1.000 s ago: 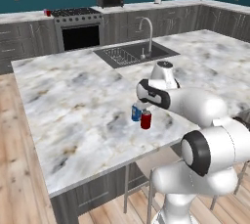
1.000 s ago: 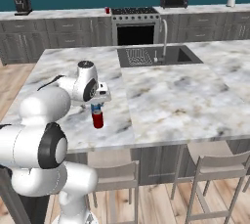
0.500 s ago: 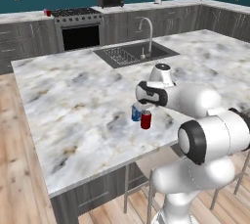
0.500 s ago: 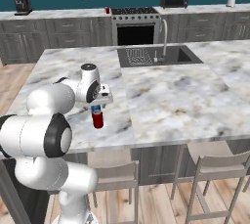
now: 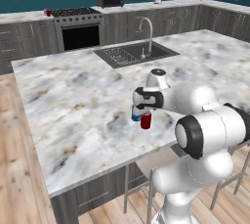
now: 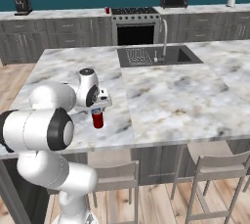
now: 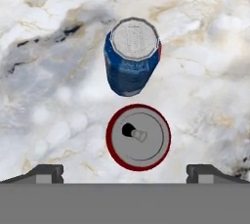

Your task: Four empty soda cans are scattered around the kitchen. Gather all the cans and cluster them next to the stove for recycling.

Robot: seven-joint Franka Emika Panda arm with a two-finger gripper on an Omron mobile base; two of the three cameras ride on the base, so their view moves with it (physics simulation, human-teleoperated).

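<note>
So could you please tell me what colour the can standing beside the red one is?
Blue, with a silver top; the hand view shows it best.

The white arm rises from its base at the lower right of the left base view, bends at a large dark-ringed elbow joint and reaches out level, forearm pointing away from the base over the counter. The wrist turns down at the end, so the hand points straight down. The gripper hangs low beneath the hand; in the right base view it sits just below the dark-faced wrist joint. From the hand camera the gripper has its two dark fingertips spread wide at opposite sides, jaws fully apart, nothing between them and touching nothing.
</note>
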